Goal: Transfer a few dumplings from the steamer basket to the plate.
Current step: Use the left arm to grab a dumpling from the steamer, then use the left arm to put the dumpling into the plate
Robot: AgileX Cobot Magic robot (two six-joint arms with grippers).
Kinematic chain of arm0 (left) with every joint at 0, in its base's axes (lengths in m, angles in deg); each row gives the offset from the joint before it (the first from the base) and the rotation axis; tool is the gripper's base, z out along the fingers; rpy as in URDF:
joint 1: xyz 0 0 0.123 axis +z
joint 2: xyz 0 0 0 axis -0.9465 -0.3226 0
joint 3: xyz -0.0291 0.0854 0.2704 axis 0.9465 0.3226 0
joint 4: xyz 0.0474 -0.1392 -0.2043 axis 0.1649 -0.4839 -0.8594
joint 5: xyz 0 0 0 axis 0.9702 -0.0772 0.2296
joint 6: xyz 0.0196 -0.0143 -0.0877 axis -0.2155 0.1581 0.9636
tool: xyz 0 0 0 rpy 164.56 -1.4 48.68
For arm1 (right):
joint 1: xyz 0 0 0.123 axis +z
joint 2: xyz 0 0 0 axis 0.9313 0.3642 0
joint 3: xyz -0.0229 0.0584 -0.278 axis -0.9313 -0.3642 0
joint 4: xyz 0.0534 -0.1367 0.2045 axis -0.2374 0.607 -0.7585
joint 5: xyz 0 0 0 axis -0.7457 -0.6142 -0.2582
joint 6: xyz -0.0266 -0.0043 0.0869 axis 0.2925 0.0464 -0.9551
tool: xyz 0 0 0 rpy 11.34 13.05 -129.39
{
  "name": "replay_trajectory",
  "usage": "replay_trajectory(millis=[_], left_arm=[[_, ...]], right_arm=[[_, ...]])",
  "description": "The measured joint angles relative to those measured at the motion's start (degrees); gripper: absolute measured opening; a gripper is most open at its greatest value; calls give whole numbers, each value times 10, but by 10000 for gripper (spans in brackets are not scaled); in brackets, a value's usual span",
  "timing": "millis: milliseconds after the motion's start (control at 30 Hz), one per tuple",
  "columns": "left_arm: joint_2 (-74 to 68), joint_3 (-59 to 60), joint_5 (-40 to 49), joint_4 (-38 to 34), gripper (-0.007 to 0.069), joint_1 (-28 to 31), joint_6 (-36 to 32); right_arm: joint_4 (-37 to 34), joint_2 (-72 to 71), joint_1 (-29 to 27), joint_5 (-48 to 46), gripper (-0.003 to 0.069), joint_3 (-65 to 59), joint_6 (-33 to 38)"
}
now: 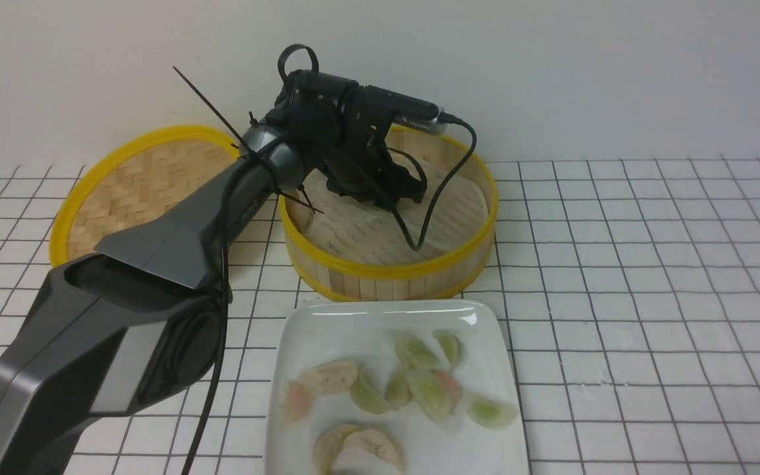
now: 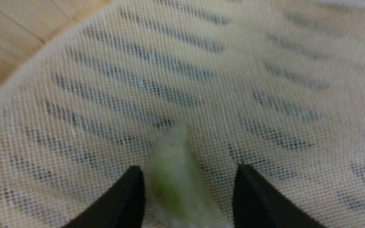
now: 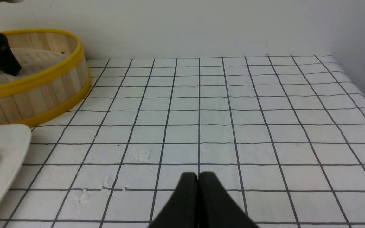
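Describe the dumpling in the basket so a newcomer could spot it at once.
Find the round bamboo basket with yellow rims, behind the white plate. On its perforated liner, between the left pincer's open fingers, lies a green dumpling; the others in sight are on the plate.

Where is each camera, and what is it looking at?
Front view: between the two arms, looking forward at the plate, the steamer basket and the left arm.
Left wrist view: on the left wrist, looking down into the basket; the left gripper shows, open around a green dumpling.
Right wrist view: on the right wrist, looking across the table; the right gripper shows, shut.
All three share the basket.
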Motion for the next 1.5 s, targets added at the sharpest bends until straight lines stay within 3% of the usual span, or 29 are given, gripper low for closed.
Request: replay_trajectory(millis=[67,200,633,933,1033,1267,1300,1367,1500], left_arm=[[0,-1,3,0,309,0,-1],[-1,-9,13,-1,126,0,-9],[22,-102,155,1,131,0,-19],[112,-71,169,-20,131,0,-53],[203,37,169,-38,131,0,-55],[492,454,167,-75,131,0,-56],[492,466,165,-78,131,0,-56],[547,592,122,-116,131,-2,-56],[567,738,7,-171,131,-4,-70]], right_arm=[[0,0,0,0,-14,0,0],[0,0,0,0,-14,0,0],[0,0,0,0,-14,0,0],[0,0,0,0,-14,0,0],[0,0,0,0,-14,0,0],[0,0,0,0,-14,0,0],[0,0,0,0,-14,0,0],[0,0,0,0,-14,0,0],[0,0,0,0,-14,0,0]])
